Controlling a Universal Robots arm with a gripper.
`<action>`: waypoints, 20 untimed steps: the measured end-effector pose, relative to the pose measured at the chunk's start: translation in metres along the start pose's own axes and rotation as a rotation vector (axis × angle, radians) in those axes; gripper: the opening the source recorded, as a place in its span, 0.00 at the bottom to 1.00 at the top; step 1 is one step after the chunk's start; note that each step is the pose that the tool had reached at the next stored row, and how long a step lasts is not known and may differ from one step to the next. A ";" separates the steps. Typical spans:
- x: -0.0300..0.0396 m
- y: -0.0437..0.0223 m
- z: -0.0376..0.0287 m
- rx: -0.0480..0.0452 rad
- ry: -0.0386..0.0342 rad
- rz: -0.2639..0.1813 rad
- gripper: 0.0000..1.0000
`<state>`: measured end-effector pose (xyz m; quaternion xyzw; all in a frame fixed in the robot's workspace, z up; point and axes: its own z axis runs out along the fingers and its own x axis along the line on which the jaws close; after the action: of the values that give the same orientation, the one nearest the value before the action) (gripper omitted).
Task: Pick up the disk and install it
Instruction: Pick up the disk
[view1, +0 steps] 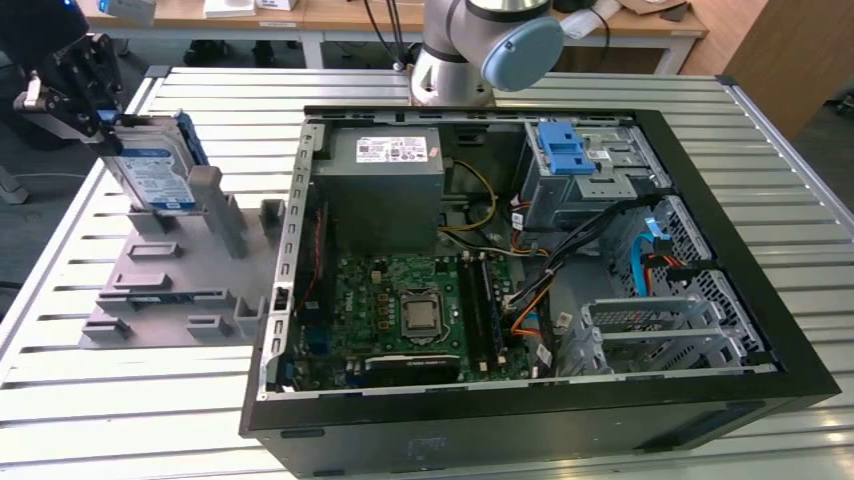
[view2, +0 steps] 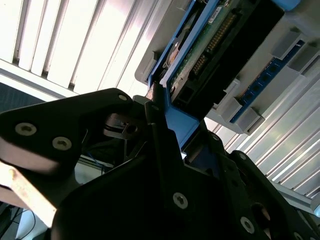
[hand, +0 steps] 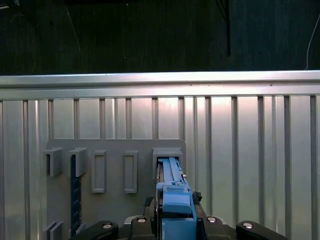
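Note:
The disk (view1: 150, 170), a silver hard drive with a white-and-blue label and blue rails, stands on edge at the back end of the grey holder fixture (view1: 167, 290), at the exterior view's left. My black gripper (view1: 110, 110) sits at the disk's upper edge, shut on it. In the second wrist view the fingers (view2: 160, 130) clamp the blue rail, with the disk's (view2: 210, 40) circuit side beyond them. In the first wrist view the disk's blue rail (hand: 172, 192) runs from the gripper (hand: 175, 210) to a slot (hand: 167, 157) of the fixture.
An open computer case (view1: 280, 300) lies to the exterior view's right of the fixture, with a grey power-supply box (view1: 387, 175), a motherboard (view1: 414, 310) and a drive cage with a blue latch (view1: 567, 150). A blue strip (hand: 75, 195) lies in the fixture. The arm's base (view1: 467, 50) stands behind the case.

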<state>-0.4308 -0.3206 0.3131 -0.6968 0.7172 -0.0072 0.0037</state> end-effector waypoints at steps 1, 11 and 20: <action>0.0000 0.0000 -0.0006 0.0001 0.0000 0.000 0.36; 0.0000 -0.0001 -0.0067 0.0003 0.0000 0.000 0.36; 0.0000 -0.0002 -0.0122 0.0004 0.0000 0.000 0.36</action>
<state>-0.4308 -0.3206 0.3253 -0.6968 0.7172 -0.0073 0.0038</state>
